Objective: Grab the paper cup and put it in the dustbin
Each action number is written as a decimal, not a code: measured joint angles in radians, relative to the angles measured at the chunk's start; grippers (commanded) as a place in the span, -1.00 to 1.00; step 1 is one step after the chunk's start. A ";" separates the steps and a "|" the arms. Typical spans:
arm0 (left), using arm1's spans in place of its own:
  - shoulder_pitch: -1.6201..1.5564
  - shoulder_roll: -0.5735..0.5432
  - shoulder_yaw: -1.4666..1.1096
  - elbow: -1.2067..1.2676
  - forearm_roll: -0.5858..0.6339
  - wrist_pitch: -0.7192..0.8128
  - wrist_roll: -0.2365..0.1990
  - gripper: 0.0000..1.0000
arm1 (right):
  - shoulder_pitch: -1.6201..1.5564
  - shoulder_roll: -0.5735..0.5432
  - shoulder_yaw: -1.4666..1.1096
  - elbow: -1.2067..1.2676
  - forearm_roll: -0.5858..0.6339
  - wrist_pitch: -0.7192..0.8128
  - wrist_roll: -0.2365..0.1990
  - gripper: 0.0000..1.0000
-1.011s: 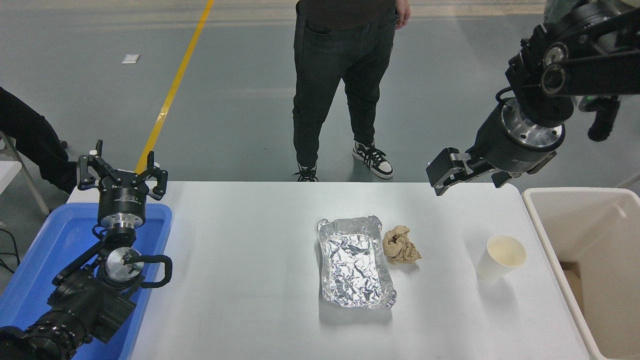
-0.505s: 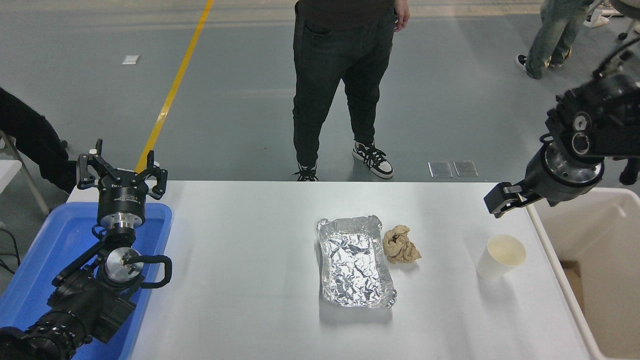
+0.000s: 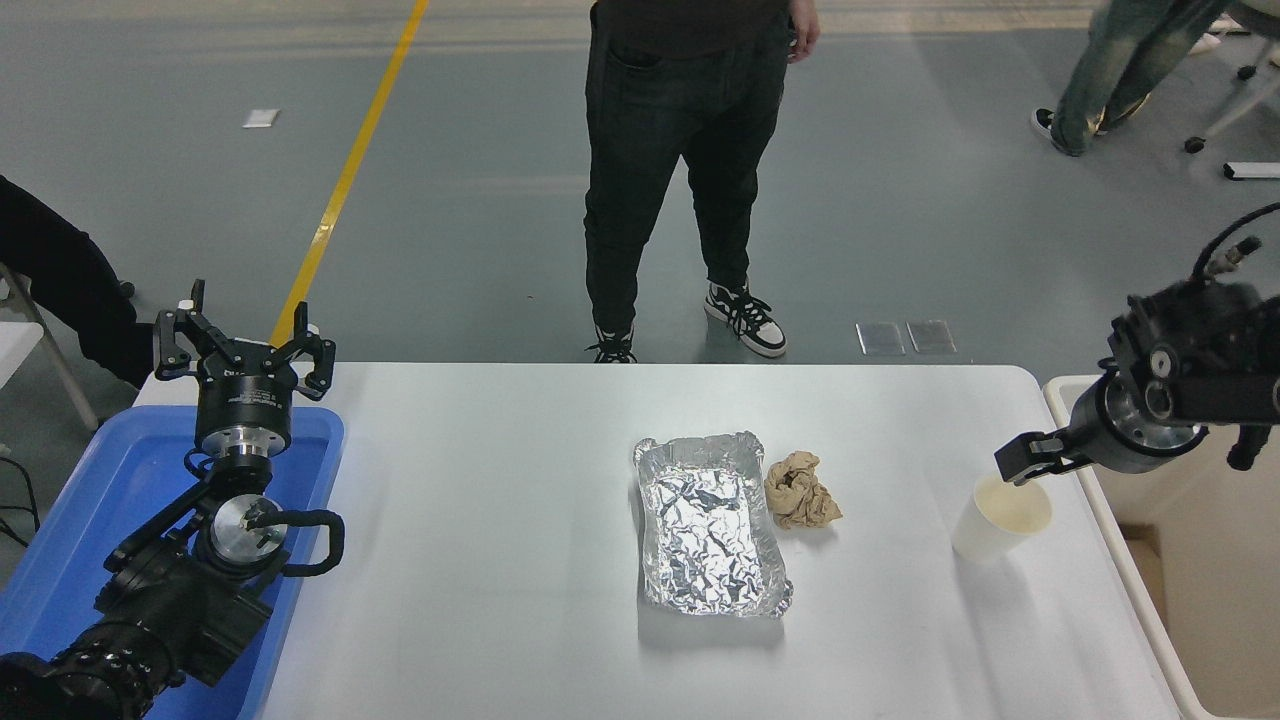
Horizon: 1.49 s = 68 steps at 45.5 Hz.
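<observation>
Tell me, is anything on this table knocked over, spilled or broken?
Nothing is spilled or tipped. The paper cup stands upright, and the foil tray is crinkled, with a crumpled paper ball beside it. Those look like ordinary rubbish rather than damage.

L arm parked lower left, left gripper pointing away, fingers spread. R arm in from right edge, right gripper aimed mostly down.

Lab/workshop: grey floor, yellow line.
</observation>
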 measured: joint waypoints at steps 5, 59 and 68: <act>0.000 0.000 0.000 0.000 0.000 0.000 0.000 0.98 | -0.055 0.000 0.024 -0.038 -0.005 -0.023 0.000 0.77; -0.002 -0.001 0.000 0.000 0.001 0.000 0.002 0.98 | -0.227 0.008 0.138 -0.163 0.007 -0.121 -0.002 -1.00; -0.002 0.000 0.000 0.000 0.001 0.000 0.001 0.98 | -0.097 -0.029 0.085 -0.057 0.021 -0.111 -0.004 -1.00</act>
